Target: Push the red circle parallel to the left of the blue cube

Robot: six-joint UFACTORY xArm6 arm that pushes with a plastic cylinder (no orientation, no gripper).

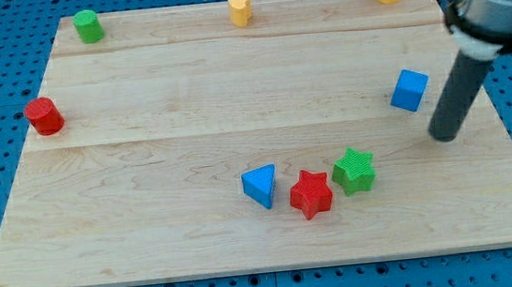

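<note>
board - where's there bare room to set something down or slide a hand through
Bare: the wide middle between red circle and blue cube, and the bottom-left corner. Crowded: blue triangle, red star, green star cluster; my tip sits by the cube.

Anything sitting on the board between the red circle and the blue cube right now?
No: the camera view shows bare wood between the red circle and the blue cube. My tip sits just right of the cube, slightly lower.
</note>
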